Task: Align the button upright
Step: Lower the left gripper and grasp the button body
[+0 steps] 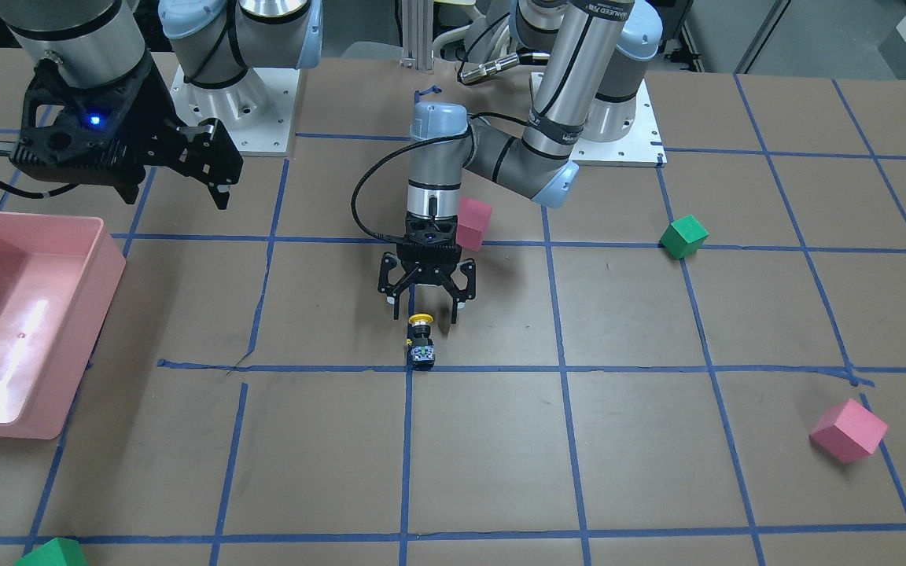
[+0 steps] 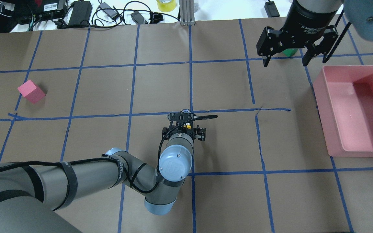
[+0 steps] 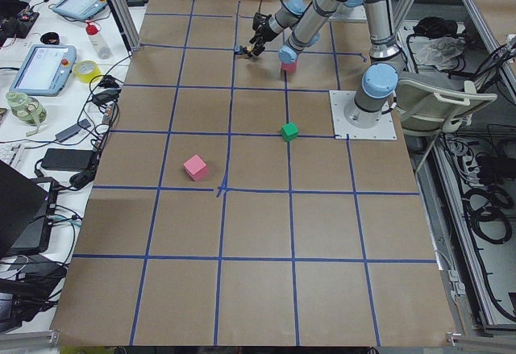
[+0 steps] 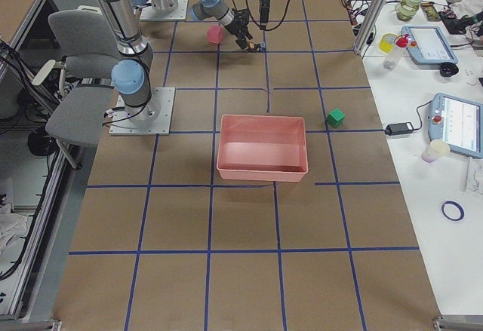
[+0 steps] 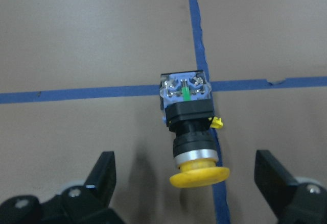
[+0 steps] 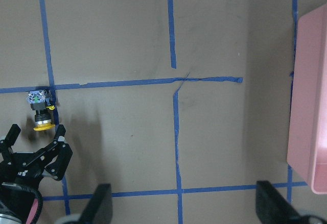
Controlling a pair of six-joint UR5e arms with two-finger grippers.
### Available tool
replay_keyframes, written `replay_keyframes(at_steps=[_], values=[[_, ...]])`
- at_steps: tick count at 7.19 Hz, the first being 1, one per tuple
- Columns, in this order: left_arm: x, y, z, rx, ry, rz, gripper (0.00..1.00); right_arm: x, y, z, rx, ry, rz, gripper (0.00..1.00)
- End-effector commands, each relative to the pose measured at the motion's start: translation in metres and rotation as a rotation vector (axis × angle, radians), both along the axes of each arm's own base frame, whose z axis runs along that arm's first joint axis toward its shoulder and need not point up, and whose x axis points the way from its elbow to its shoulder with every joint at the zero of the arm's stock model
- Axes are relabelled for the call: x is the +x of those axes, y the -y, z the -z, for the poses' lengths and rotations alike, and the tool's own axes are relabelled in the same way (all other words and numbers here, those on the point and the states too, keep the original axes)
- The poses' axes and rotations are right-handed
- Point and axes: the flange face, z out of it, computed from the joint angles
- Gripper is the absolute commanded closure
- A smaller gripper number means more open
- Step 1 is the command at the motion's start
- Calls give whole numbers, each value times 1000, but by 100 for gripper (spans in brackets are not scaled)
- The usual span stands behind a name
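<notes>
The button [image 5: 190,132] lies on its side on the brown table, on a crossing of blue tape lines. Its yellow cap points toward my left gripper and its pale base points away. It also shows in the front view [image 1: 421,342] and in the right wrist view [image 6: 40,110]. My left gripper [image 1: 425,305] is open and empty, pointing down, just above the cap end with a finger on either side [image 5: 185,163]. My right gripper [image 2: 284,61] is open and empty, high above the table near the pink bin.
A pink bin [image 2: 322,97] stands at the table's right side. A pink cube [image 1: 473,222] sits right behind the left wrist. A green cube [image 1: 683,236], another pink cube [image 1: 848,430] and a second green cube [image 1: 52,553] lie farther off.
</notes>
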Motion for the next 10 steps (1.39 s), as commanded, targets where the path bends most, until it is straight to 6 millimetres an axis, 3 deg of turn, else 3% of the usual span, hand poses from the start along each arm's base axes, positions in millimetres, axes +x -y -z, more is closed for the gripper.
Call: replay_keyframes(at_steps=[1,2,3,5,6,8,9,10], values=[[-4,-1,5,-17,21,50,7,0,0,0,-3,2,0,0],[-4,-1,6,-11,16,53,23,0,1,0,-7,-1,0,0],[-4,-1,7,-10,15,54,50,0,1,0,-8,-1,1,0],[-6,1,3,-19,13,56,90,0,1,0,-9,0,0,0],[-9,9,-10,-46,18,65,100,0,1,0,-9,0,1,0],[-9,43,-42,-54,95,63,100,0,1,0,-7,0,0,0],[2,69,-61,15,107,24,100,0,1,0,-7,0,1,0],[4,83,-82,133,126,-32,100,0,1,0,-8,-1,0,0]])
